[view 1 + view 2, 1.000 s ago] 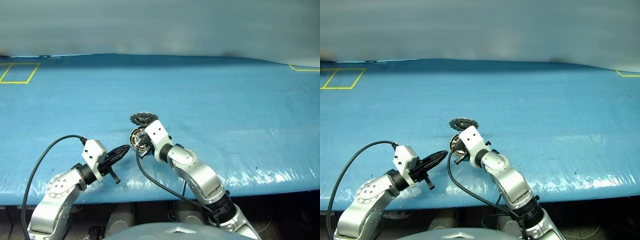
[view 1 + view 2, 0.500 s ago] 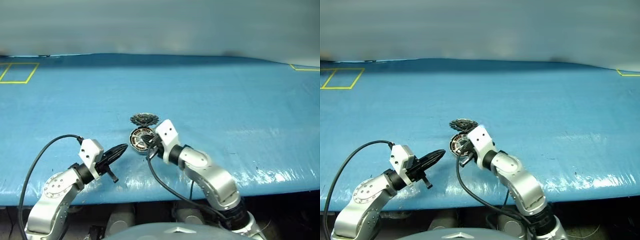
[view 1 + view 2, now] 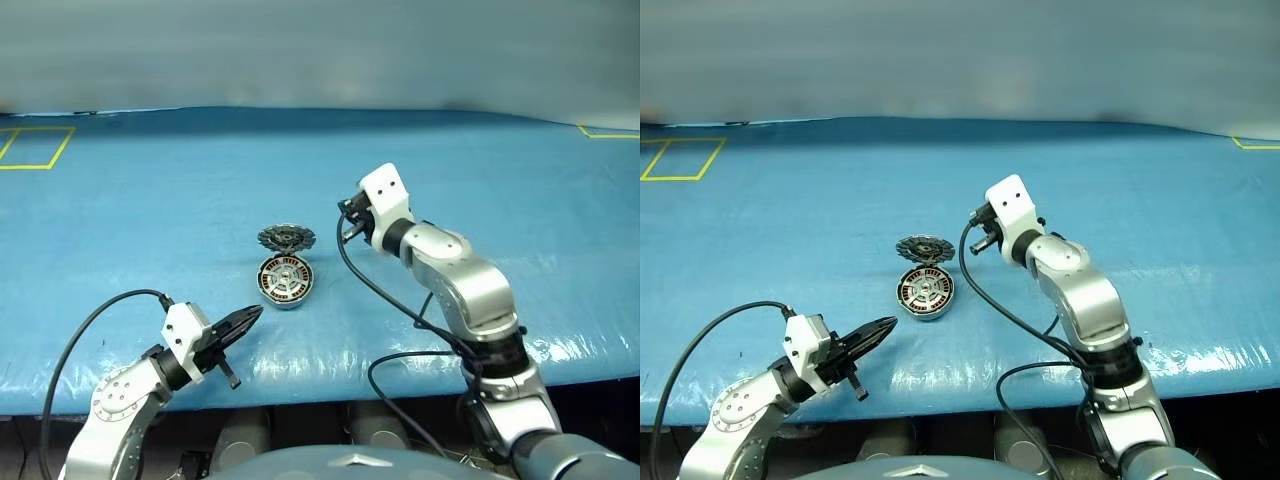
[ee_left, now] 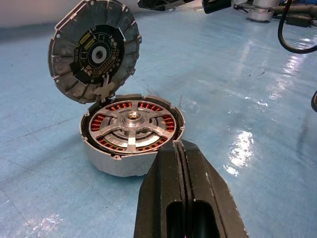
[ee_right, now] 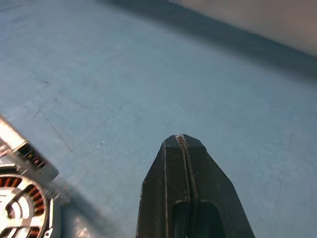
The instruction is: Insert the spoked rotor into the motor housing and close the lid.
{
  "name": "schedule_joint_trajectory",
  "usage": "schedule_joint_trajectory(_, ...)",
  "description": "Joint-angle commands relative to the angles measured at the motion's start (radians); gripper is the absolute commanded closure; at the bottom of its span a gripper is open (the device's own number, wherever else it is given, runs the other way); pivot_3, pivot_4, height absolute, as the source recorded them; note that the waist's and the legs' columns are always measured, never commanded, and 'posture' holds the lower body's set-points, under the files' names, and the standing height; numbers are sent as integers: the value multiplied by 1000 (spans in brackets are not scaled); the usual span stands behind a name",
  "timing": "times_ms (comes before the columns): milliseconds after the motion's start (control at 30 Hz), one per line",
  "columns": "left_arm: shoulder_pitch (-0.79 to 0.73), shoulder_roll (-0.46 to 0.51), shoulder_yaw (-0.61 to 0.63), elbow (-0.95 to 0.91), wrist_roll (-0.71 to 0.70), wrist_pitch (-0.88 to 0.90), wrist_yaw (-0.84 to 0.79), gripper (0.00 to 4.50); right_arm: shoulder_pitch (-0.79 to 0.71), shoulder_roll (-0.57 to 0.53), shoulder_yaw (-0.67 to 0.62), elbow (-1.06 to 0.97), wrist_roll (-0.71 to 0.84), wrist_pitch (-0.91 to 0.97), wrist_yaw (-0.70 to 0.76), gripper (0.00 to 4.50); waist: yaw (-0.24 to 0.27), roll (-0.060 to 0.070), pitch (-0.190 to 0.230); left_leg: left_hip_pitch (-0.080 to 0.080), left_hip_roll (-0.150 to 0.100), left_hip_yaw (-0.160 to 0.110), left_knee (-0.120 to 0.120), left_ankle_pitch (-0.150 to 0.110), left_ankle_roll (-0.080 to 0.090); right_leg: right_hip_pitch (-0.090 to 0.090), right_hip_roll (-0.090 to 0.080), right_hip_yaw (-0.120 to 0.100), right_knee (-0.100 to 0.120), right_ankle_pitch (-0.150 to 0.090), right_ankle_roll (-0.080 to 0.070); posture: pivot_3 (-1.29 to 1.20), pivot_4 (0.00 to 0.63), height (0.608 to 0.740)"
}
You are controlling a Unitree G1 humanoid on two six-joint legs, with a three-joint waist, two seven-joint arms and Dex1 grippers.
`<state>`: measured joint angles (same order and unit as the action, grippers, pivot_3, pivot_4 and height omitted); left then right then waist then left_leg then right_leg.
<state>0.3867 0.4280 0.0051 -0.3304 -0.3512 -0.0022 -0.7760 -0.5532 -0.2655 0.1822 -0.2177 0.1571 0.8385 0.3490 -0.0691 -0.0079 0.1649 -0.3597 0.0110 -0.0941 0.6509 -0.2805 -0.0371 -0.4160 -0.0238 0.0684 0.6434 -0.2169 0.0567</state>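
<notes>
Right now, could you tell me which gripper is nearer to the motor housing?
Left. The left gripper sits low over the table, just short of the motor housing on its near left side. The right gripper is raised above the table, off to the housing's far right.

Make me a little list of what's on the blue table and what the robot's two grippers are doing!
surface: blue table cover
motor housing: short grey cylinder on the cover, copper windings visible inside
spoked rotor: silver wheel seated inside the housing
lid: toothed disc standing open at the housing's far edge, dark face showing, not yet closed
left gripper: shut, empty, pointing toward the housing, apart from it
right gripper: shut, empty, raised above the cover, to the right of the housing
task status: rotor in, lid open
</notes>
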Motion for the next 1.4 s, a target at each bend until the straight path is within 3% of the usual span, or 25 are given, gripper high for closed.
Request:
schedule_joint_trajectory(33,-22,-18,8,128,24,-129,-33,4474,-99,29,12,124,-8,-116,44,4500,1,0,0,0,0,0,0,0,0,0,0,0,0,0,0,0,150,740)
schedule_joint_trajectory(133,-55,-35,15,267,61,-249,-39,4474,-215,72,42,309,-3,-168,121,4500,-2,1,1,0,0,0,-1,0,0,0,0,0,0,0,0,0,150,740)
schedule_joint_trajectory(333,-59,-43,4,295,56,-274,-36,4474,-288,121,66,439,59,-128,292,4500,4,1,1,-1,0,-1,-1,-1,2,-1,-1,-1,0,6,-1,0,150,740)
schedule_joint_trajectory(500,-42,-41,6,266,52,-270,-26,4474,-257,107,123,421,97,-60,422,4500,2,2,1,-1,0,0,-1,-2,4,-1,-1,-1,-1,6,0,0,150,740)
schedule_joint_trajectory(633,-34,-43,11,256,54,-266,-11,4474,-187,55,180,285,170,18,555,4500,3,2,1,-1,0,-1,-2,-2,4,-1,-1,-2,-1,5,-1,0,150,740)
schedule_joint_trajectory(1067,-11,-25,14,240,24,-256,-37,4474,47,47,233,74,200,75,497,4500,1,2,1,0,0,-1,-1,-2,4,0,0,-2,0,1,4,0,150,740)
schedule_joint_trajectory(1167,-4,-21,18,235,26,-266,-37,4474,117,82,205,-16,176,-11,406,4500,2,2,1,0,0,-1,-1,-2,4,0,0,-2,0,1,4,0,150,740)
schedule_joint_trajectory(1300,11,-17,36,222,27,-288,-28,4474,205,139,161,-285,269,38,324,4500,1,2,1,-1,0,-2,-2,-2,4,-1,0,-2,0,1,4,0,150,740)
schedule_joint_trajectory(1400,23,-14,47,213,26,-298,-28,4474,255,164,174,-421,226,49,191,4500,3,1,1,-1,0,-2,-2,-2,3,-1,0,-2,0,1,4,0,150,740)
